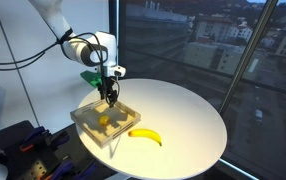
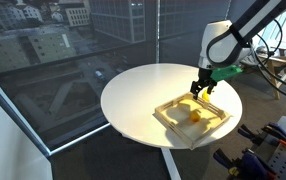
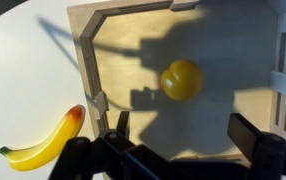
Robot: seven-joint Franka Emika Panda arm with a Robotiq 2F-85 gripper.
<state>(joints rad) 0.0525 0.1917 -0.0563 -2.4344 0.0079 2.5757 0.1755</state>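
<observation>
My gripper (image 3: 181,128) is open and empty, hovering above a shallow wooden tray (image 3: 118,20). A round yellow fruit (image 3: 181,79) lies on the tray floor just ahead of my fingertips. In both exterior views the gripper (image 1: 109,96) (image 2: 202,88) hangs over the tray (image 1: 87,125) (image 2: 169,119), with the yellow fruit (image 1: 105,121) (image 2: 196,115) inside. A yellow banana (image 1: 146,136) (image 3: 43,144) lies on the white table outside the tray.
The round white table (image 1: 188,115) (image 2: 143,90) stands next to large windows. Dark equipment and cables (image 1: 18,150) (image 2: 268,150) sit beside the table's edge.
</observation>
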